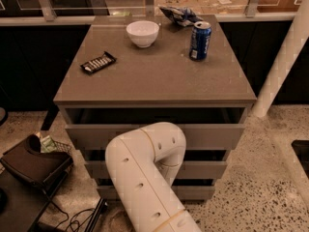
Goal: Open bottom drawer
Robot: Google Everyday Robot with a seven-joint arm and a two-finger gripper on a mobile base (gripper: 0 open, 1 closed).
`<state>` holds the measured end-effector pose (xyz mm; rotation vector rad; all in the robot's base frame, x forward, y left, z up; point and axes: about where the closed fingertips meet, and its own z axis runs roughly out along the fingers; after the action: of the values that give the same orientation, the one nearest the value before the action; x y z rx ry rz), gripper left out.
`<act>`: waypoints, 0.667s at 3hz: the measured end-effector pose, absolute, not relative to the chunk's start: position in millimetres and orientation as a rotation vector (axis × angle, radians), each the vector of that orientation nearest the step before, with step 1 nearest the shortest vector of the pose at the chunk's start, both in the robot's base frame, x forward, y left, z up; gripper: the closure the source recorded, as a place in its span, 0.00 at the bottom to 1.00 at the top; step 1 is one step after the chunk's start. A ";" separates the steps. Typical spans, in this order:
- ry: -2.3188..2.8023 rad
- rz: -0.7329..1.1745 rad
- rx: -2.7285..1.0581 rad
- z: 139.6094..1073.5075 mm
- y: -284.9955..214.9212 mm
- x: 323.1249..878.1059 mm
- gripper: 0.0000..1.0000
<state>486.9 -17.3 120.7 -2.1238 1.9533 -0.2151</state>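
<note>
Drawers sit in a stack of three under the grey tabletop [154,81]. The bottom drawer [198,192] is the lowest one, down at 6 o'clock, close to the floor. I think it is not pulled out yet. The white robot arm [145,168] bends low in front of it, likely because the handle is so far down. The end effector is hidden behind that bend, somewhere by the drawer fronts, so I cannot tell if it is open or closed. Up top, a white bowl [143,33] sits at 12 o'clock, a blue can [200,40] at 1 o'clock and a snack bar [98,63] at 10 o'clock. They are well back from the front edge, so a pull should not bump them.
</note>
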 end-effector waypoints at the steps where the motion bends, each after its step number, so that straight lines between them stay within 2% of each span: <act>1: 1.953 -0.215 -2.124 120.7 -17.3 486.9 0.60; 2: 1.953 -0.215 -2.124 120.6 -17.3 486.9 0.36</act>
<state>486.9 -17.3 120.6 -2.1238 1.9534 -0.2150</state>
